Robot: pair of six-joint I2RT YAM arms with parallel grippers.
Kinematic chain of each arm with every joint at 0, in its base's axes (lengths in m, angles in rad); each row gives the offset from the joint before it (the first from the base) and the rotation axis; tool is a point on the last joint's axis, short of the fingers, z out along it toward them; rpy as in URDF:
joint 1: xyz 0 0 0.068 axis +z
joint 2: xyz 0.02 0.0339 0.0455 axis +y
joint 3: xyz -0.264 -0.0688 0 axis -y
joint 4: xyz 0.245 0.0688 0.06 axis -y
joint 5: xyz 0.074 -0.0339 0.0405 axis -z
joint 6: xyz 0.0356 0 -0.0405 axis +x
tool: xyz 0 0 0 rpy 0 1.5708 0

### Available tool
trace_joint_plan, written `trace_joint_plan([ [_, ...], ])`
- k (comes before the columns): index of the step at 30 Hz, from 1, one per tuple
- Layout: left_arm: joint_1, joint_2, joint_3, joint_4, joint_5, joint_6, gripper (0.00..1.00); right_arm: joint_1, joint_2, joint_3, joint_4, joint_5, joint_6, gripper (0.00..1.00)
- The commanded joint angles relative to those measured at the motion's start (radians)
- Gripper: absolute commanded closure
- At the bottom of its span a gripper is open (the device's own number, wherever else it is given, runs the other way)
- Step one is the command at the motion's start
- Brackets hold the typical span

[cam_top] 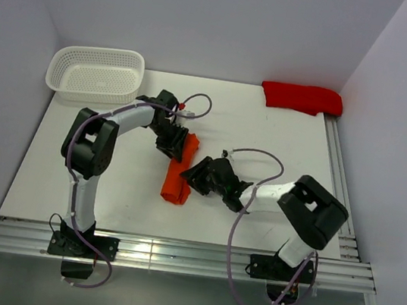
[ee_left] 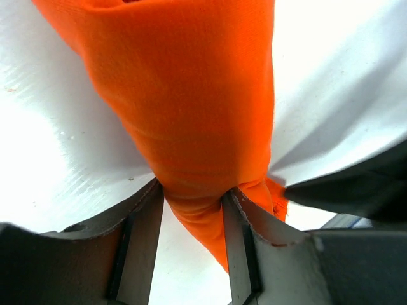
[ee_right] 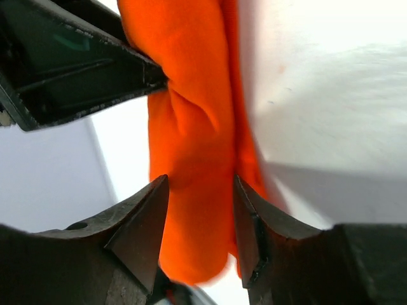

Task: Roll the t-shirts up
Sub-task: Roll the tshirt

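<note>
Black fingers of the left gripper (ee_left: 194,189) clench one end of the orange t-shirt (ee_left: 191,95), a narrow roll lying mid-way across the table (cam_top: 282,141) between the arms. The right gripper (ee_right: 200,181) straddles the middle; whether it squeezes or merely brackets the cloth I cannot tell. This shirt looks nearly rolled. Next probably comes a tidy release, then the red t-shirt (cam_top: 301,97) in the far right corner.

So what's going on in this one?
Both arms are working on the orange shirt, a long roll mid-table. The left tool pinches its far end. The right tool straddles it near the middle, grip unclear. The red shirt lies bunched at the far right corner, untouched, and a basket sits far left.
</note>
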Motion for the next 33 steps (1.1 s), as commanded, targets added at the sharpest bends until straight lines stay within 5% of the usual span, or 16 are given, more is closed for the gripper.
trace_joint_plan([
  [1, -0.012, 0.038, 0.021, 0.029, -0.156, 0.019, 0.55, 0.018, -0.115, 0.066, -0.332, 0.152, -0.099, 0.47],
  [6, -0.021, 0.047, 0.035, 0.009, -0.159, 0.031, 0.54, 0.005, -0.103, 0.155, -0.443, 0.184, -0.173, 0.41],
  [22, -0.035, 0.079, 0.076, -0.047, -0.144, 0.082, 0.49, -0.056, 0.106, 0.308, -0.419, 0.097, -0.283, 0.40],
  [25, -0.035, 0.075, 0.081, -0.051, -0.119, 0.089, 0.47, -0.057, 0.138, 0.327, -0.422, 0.081, -0.275, 0.46],
  [29, -0.033, 0.055, 0.087, -0.051, -0.096, 0.091, 0.40, -0.056, 0.162, 0.340, -0.448, 0.090, -0.254, 0.74],
  [33, -0.023, 0.018, 0.113, -0.050, -0.038, 0.095, 0.27, -0.057, 0.161, 0.345, -0.491, 0.110, -0.243, 0.77],
])
